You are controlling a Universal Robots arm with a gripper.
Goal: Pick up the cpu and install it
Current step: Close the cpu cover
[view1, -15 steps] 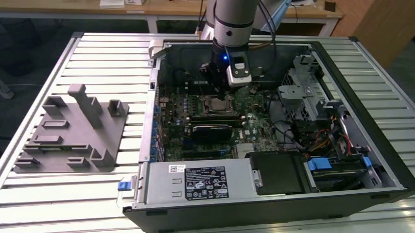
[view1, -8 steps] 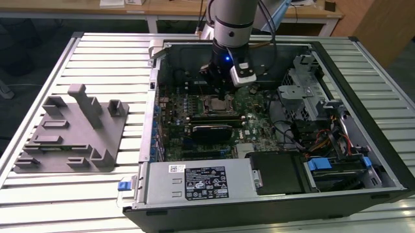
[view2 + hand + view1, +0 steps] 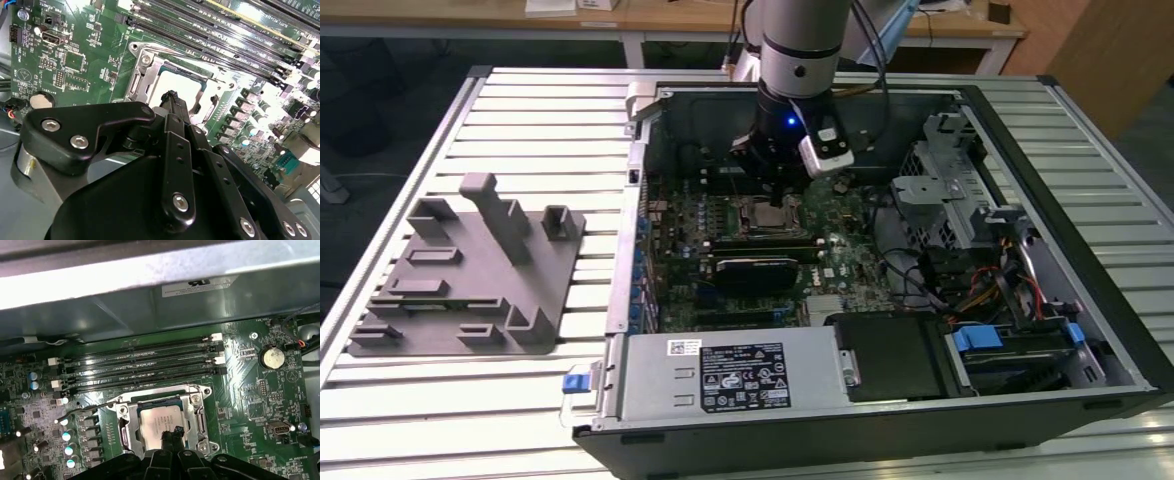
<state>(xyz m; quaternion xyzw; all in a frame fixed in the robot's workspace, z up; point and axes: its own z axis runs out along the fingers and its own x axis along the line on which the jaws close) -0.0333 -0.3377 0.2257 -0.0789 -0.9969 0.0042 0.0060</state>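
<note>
CPU [image 3: 159,421] is sitting flat in the socket [image 3: 126,426], directly beneath the gripper [image 3: 172,433]. Its two fingers are pressing together on nothing, tips pointing down at the chip's edge; whether they are touching it cannot be told. Being square, the chip is offering no long axis. One CPU, one socket and more than four memory slots [image 3: 145,365] are showing on the motherboard [image 3: 240,390], with one grey fixture [image 3: 467,270] standing well apart outside the case [image 3: 1067,110].
</note>
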